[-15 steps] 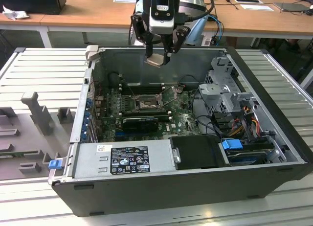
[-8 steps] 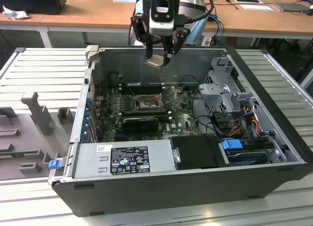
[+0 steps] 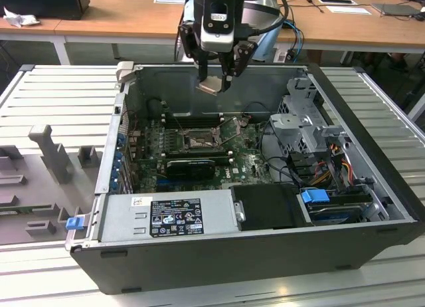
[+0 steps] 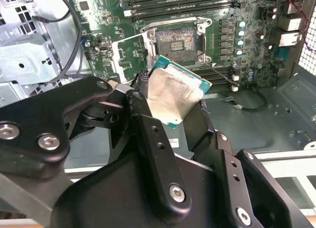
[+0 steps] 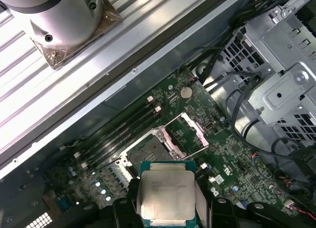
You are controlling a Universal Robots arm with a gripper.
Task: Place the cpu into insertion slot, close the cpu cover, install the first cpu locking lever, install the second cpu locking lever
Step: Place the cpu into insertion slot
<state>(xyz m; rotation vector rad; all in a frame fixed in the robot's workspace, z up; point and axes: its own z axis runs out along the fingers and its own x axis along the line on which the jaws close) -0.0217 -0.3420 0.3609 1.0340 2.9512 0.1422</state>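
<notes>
Two fingers [image 4: 145, 124] of the gripper [image 3: 214, 82] clamp the cpu [image 4: 173, 95] between them, well above the insertion slot [image 4: 176, 40]. Beside that slot, the cpu cover [image 5: 195, 128] stands flipped open.

Matt silvery metal cpu [image 5: 168, 197].

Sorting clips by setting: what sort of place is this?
Probably a robotics lab or workshop: an open computer case on a slatted metal table, wooden desks behind, and the gripper holding the cpu.
</notes>
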